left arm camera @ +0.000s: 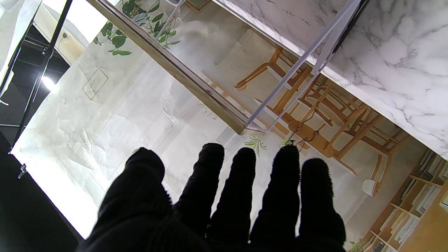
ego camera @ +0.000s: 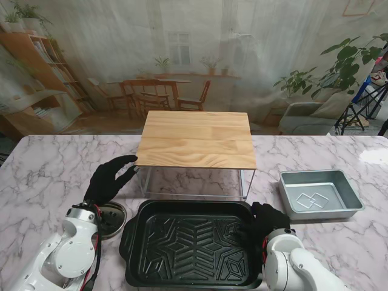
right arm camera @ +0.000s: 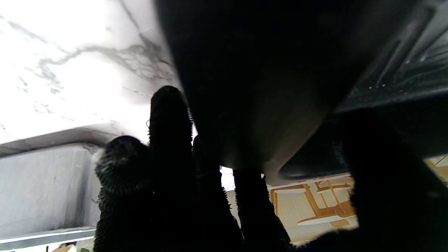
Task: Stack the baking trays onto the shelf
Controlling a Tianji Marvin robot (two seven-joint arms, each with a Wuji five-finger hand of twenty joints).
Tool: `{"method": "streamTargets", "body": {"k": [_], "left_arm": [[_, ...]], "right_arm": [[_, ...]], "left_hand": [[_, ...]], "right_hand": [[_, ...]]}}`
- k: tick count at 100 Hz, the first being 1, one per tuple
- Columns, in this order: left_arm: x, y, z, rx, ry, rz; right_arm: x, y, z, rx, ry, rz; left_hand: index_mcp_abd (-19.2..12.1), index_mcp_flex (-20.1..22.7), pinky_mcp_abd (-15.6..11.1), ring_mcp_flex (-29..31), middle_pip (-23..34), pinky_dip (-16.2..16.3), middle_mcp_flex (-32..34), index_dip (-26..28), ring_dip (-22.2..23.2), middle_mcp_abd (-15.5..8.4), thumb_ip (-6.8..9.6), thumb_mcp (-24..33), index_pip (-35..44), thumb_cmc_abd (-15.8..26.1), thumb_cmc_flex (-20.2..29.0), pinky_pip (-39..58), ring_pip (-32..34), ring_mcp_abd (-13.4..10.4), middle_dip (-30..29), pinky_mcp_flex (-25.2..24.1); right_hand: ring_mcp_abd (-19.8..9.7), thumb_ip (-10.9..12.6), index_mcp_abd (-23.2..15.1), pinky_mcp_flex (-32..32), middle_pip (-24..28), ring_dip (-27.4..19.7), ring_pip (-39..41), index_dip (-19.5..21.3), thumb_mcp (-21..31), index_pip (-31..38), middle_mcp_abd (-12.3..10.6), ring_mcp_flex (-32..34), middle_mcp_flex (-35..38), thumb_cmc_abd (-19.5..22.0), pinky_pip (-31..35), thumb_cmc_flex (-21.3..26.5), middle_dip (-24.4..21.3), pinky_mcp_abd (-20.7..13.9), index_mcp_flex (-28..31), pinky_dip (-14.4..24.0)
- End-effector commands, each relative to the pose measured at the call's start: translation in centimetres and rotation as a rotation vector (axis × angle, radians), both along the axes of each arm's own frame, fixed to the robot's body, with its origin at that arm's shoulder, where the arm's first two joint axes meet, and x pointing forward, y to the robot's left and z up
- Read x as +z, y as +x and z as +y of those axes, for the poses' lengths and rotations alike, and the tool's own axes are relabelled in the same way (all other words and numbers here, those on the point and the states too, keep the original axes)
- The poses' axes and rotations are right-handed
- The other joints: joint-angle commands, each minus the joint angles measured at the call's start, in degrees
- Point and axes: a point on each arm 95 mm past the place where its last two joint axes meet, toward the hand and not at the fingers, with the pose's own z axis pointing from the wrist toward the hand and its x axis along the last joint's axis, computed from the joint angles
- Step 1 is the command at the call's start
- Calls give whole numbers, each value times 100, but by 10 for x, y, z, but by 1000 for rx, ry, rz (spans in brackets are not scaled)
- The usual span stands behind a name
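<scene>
Fingers (right arm camera: 168,115) pinching black baking tray (ego camera: 188,248) rim, embossed geometric base, left fingers (left arm camera: 241,182) spread

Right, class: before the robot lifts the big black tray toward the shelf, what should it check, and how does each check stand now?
1. Right hand gripping the black tray at its right rim: ok, fingers wrap the edge in the right wrist view.
2. Left hand on the tray: not ok, open and raised beside the shelf.
3. Wooden shelf top free: ok.
4. Grey tray clear of the path: ok, it sits apart to the right.
5. Round dish by the left wrist out of the way: ok, it sits to the left of the black tray.
</scene>
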Motion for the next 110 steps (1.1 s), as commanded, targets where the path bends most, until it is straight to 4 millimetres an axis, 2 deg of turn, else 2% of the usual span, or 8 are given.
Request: {"method": "streamTargets", "body": {"k": [1, 19, 27, 41, 56, 66, 92, 110], "left_arm": [[-3, 0, -2, -8, 5, 15], [-3, 0, -1, -6, 6, 13], [-3, 0, -1, -6, 7, 13], [-3, 0, 0, -7, 9, 11], [-3, 0, 0, -7, 13, 9], [-3, 0, 0, -8, 15, 10], [-4, 0, 1, -10, 25, 10], [-4, 0, 1, -11, 34, 7]], "right_arm": [[-5, 0, 3, -12, 11, 12], [-8, 2, 10, -39, 60, 25], [-9, 3, 12, -47, 80, 39], [-10, 4, 19, -64, 99, 52], [-9, 4, 25, -101, 137, 60], [-7, 4, 29, -128, 160, 65], [-5, 5, 39, -172, 211, 73], [-4, 5, 43, -191, 222, 64]], "left_hand": [[21, 94, 71, 88, 85, 38, 140, -3, 42, -11, -54, -147, -9, 294, 87, 103, 124, -5, -26, -54], [19, 95, 79, 94, 86, 38, 143, -2, 43, -15, -52, -145, -6, 296, 87, 101, 127, 2, -25, -53], [18, 99, 77, 94, 87, 39, 147, -2, 44, -18, -52, -148, -4, 292, 85, 103, 128, 0, -25, -52], [16, 100, 78, 101, 89, 40, 153, -2, 47, -13, -53, -151, -4, 297, 79, 105, 134, 7, -24, -53], [17, 106, 79, 105, 94, 39, 167, -2, 49, -8, -51, -147, 0, 289, 90, 105, 137, 15, -22, -50], [22, 105, 73, 105, 93, 38, 162, -2, 50, -9, -52, -150, -1, 293, 83, 104, 138, 16, -22, -49], [29, 114, 86, 115, 98, 35, 173, -2, 54, -5, -51, -148, 4, 292, 83, 105, 146, 25, -19, -40], [19, 121, 75, 118, 100, 34, 177, -2, 54, -4, -52, -151, 7, 295, 80, 105, 148, 17, -19, -47]], "right_hand": [[197, 78, -172, 521, 349, -127, 524, 64, 458, 192, 90, 559, 289, 48, 456, 217, 139, 14, 202, -311], [319, 165, -255, 1162, 269, -258, 419, -59, 1269, 266, 166, 1154, 703, 301, 597, 935, 71, 191, 339, -737], [331, -22, -280, 1330, 210, -263, 382, -578, 1516, 483, 199, 1258, 735, 207, 644, 1369, -53, 196, 299, -936], [386, -322, -271, 1698, 177, -262, 418, -884, 1663, 704, 287, 1441, 869, 104, 696, 1979, -235, 104, 281, -1025], [431, -525, -266, 1777, 150, -98, 812, -1096, 1586, 851, 350, 1450, 1039, 218, 1013, 2481, -336, -61, 290, -804], [467, -573, -275, 1799, 105, -82, 889, -1143, 1530, 849, 359, 1443, 1009, 332, 1089, 2727, -384, -114, 240, -729], [500, -722, -324, 1813, 80, -125, 854, -1073, 1584, 873, 335, 1440, 802, 458, 1113, 2960, -529, -174, 11, -663], [522, -877, -307, 1815, 147, -182, 774, -851, 1677, 907, 322, 1435, 581, 551, 1111, 3065, -669, -198, -223, -616]]}}
